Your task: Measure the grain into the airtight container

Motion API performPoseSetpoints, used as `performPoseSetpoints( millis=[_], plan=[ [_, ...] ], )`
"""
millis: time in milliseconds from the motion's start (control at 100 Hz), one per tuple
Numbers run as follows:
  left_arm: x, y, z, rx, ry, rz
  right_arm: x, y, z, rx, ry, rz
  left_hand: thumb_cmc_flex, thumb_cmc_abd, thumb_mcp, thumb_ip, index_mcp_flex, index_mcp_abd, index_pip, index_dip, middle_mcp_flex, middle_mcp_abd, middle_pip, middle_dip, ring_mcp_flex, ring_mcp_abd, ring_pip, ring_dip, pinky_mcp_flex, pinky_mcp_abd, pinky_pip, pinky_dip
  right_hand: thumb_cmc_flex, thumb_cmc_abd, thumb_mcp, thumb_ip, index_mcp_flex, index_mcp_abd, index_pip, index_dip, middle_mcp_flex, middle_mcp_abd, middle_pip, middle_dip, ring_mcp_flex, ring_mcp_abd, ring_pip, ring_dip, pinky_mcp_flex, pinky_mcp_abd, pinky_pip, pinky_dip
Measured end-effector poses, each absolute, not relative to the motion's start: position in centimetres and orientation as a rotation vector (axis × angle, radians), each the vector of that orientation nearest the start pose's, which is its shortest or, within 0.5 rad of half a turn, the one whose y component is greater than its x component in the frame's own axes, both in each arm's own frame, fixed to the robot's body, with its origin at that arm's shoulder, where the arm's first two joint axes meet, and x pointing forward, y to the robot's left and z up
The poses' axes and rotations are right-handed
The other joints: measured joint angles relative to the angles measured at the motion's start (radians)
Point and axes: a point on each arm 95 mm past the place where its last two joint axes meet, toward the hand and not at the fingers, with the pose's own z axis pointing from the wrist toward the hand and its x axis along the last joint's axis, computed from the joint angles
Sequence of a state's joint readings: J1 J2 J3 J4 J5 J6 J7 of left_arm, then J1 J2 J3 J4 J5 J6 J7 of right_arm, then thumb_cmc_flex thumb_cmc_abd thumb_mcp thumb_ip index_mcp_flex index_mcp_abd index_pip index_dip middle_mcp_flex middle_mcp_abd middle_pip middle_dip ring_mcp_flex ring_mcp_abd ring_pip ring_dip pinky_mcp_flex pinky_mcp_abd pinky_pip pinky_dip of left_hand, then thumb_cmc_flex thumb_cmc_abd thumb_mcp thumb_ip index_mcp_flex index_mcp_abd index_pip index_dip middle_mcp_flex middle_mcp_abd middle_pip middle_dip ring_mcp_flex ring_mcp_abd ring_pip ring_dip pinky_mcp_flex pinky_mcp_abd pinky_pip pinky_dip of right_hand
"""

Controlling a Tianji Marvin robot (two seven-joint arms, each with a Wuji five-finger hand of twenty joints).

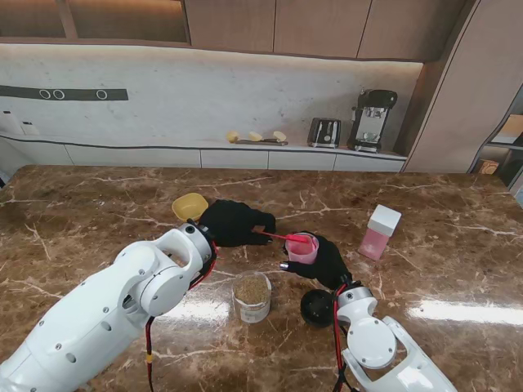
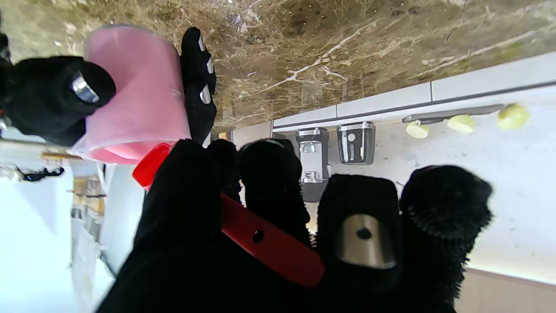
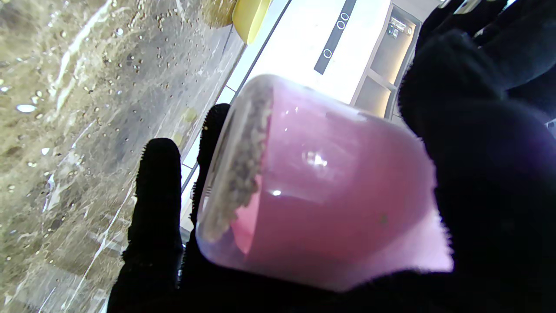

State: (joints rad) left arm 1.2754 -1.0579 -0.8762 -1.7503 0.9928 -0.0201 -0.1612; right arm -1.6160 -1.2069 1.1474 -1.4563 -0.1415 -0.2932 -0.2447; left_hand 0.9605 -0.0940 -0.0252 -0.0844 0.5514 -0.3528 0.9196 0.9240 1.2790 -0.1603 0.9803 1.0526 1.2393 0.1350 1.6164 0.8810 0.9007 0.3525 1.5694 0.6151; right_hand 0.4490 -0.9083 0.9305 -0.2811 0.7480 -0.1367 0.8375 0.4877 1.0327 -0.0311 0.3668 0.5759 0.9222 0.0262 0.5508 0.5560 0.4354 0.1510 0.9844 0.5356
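Two hands meet over the marble table (image 1: 98, 204) right now: the right hand (image 1: 327, 263) has its fingers wrapped round the pink airtight container (image 1: 302, 248), held just off the table top, and the left hand (image 1: 233, 222) is closed on the handle of the red scoop (image 1: 286, 238), whose bowl sits at the container's mouth. From the right wrist the container looks about upright in the grip, with a thin layer of grain (image 3: 239, 165) lying on its bottom, so I'd guess the first risk is grain sliding out if it tilts. The scoop is narrow against the opening and held far back on its handle; a small twist could tip grain over the rim onto the table. The clear jar of grain (image 1: 252, 296) stands nearer to me, between the two arms, near the left forearm, so a swing back for another scoop could knock it. A black lid (image 1: 317, 307) lies beside the right wrist, equally easy to nudge.
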Motion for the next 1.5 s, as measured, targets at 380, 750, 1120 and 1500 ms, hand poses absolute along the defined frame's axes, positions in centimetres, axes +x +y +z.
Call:
performPoseSetpoints(
  millis=[380, 750, 1120, 1500],
  plan=[
    [41.1, -11.9, -24.8, -1.305, 1.707, -1.769, 37.3, 3.0, -37.3, -2.088, -0.777, -2.386, 0.0, 0.0, 0.0, 0.0, 0.001, 0.0, 0.0, 0.0, 0.0, 0.0, 0.0, 0.0, 0.0, 0.0, 0.0, 0.0, 0.0, 0.0, 0.0, 0.0, 0.0, 0.0, 0.0, 0.0, 0.0, 0.0, 0.0, 0.0, 0.0, 0.0, 0.0, 0.0, 0.0, 0.0, 0.0, 0.0, 0.0, 0.0, 0.0, 0.0],
    [41.5, -11.0, -25.6, -1.517, 1.636, -1.799, 37.4, 2.9, -37.3, -2.092, -0.774, -2.384, 0.0, 0.0, 0.0, 0.0, 0.001, 0.0, 0.0, 0.0, 0.0, 0.0, 0.0, 0.0, 0.0, 0.0, 0.0, 0.0, -0.001, 0.01, 0.0, 0.0, 0.0, 0.0, 0.0, 0.0, 0.0, 0.0, 0.0, 0.0, 0.0, 0.0, 0.0, 0.0, 0.0, 0.0, 0.0, 0.0, 0.0, 0.0, 0.0, 0.0],
    [41.8, -9.2, -26.0, -1.753, 1.471, -1.823, 37.5, 2.2, -37.3, -2.126, -0.754, -2.388, 0.0, 0.0, 0.0, 0.0, 0.003, 0.0, -0.01, 0.01, 0.0, 0.001, 0.0, 0.0, 0.0, 0.0, 0.0, 0.0, -0.003, 0.012, 0.0, 0.001, 0.0, 0.0, 0.0, 0.0, 0.0, 0.0, 0.0, 0.0, 0.0, 0.0, 0.0, 0.0, 0.0, 0.0, 0.0, 0.0, 0.0, 0.0, 0.0, 0.0],
    [44.0, -5.4, -26.4, -1.847, 1.369, -1.711, 37.6, 1.8, -37.3, -2.147, -0.743, -2.394, 0.0, 0.0, 0.0, 0.0, 0.003, 0.0, -0.012, 0.011, 0.0, 0.003, 0.0, 0.0, 0.0, 0.0, 0.0, 0.0, -0.011, 0.014, 0.0, 0.002, 0.0, 0.0, 0.0, 0.0, 0.0, 0.0, 0.0, 0.0, 0.0, 0.0, 0.0, 0.0, 0.0, 0.0, 0.0, 0.0, 0.0, 0.0, 0.0, 0.0]
  ],
)
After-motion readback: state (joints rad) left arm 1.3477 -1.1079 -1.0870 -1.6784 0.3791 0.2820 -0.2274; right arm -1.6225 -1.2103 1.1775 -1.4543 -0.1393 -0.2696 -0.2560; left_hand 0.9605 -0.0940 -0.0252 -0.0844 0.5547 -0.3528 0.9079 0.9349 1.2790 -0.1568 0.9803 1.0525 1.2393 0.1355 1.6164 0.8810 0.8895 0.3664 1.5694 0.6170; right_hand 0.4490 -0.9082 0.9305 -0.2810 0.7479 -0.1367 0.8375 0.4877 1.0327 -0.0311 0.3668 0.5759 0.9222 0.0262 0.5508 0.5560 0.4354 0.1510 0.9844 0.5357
